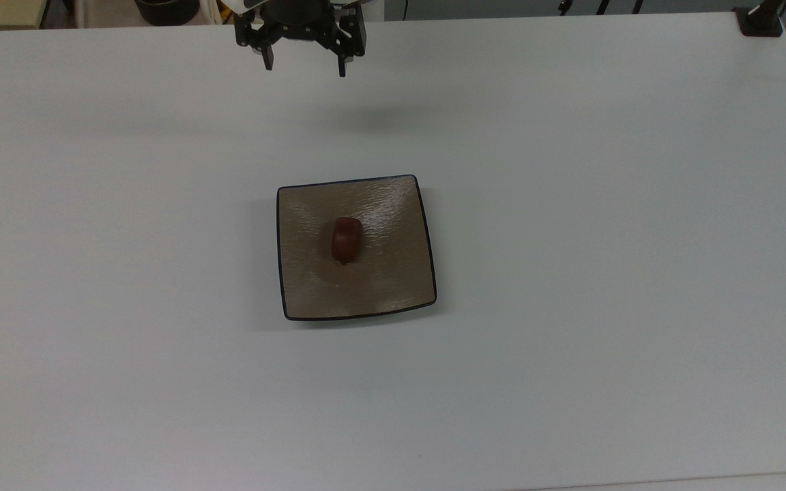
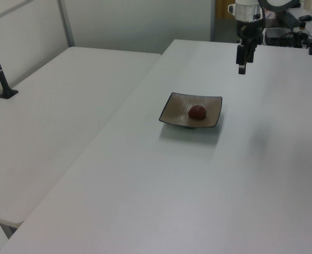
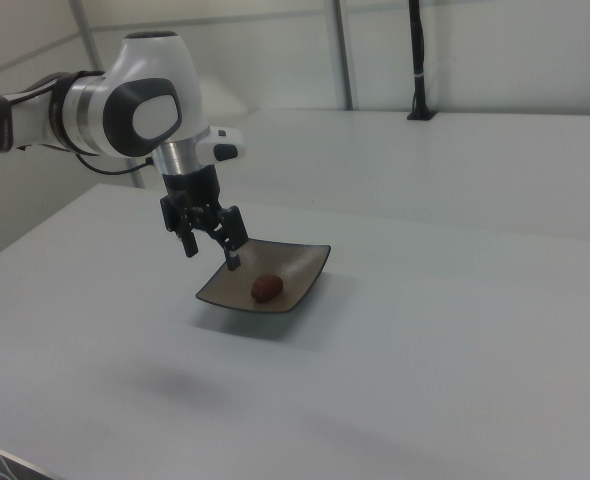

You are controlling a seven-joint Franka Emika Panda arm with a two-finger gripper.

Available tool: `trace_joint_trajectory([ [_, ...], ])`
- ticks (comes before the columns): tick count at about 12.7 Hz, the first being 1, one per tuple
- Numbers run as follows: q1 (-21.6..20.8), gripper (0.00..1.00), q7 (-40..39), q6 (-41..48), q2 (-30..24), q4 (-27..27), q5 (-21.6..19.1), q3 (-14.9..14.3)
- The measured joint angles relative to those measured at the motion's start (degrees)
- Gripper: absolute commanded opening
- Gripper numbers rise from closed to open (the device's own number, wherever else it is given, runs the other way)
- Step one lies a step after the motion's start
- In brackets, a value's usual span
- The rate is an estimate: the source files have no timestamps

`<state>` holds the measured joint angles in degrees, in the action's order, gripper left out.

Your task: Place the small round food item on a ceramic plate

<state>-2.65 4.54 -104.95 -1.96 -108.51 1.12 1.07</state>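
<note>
Food lump [image 1: 345, 240] resting on plate [image 1: 304, 286], roughly at center, dark reddish-brown and glossy. Plate square w/ rounded corners, tan-brown, thin black rim, flat on white table [image 1: 570, 273], about mid-table in the top view.

Gripper [image 1: 305, 66] near the top view's upper edge, well apart from plate and lump, hanging above table w/ nothing between the 2 fingers. Fingers spread wide, released; gap plain to see in the top view, where the 2 black tips point down-frame.

Left view: gripper [image 2: 242, 67] seen edge-on, so fingers overlap into 1 dark bar and the gap can't be read there. Clear height above table visible, tips well off the surface, beyond plate [image 2: 173, 115] toward the far end. Lump [image 2: 197, 111] sits right of plate center in the left view. 2nd white table [image 2: 50, 121] alongside on the left view's left, w/ a black post [image 2: 0, 71] standing on it.

Right view: white arm [image 3: 125, 110] reaching in from the right view's left, wrist pointing down, gripper [image 3: 211, 250] w/ both fingers apart and empty. Fingertip [image 3: 233, 262] overlaps plate's [image 3: 305, 270] near-left edge in frame, though raised above it. Lump [image 3: 266, 287] on plate just right of the tips in the right view. Black pole [image 3: 415, 60] upright at the far wall.
</note>
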Motion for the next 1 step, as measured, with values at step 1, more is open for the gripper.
trace_joint_trajectory([
  [1, 0.0, 1.0, 0.02, 0.0, 0.03, 0.0, -0.17, -0.05],
])
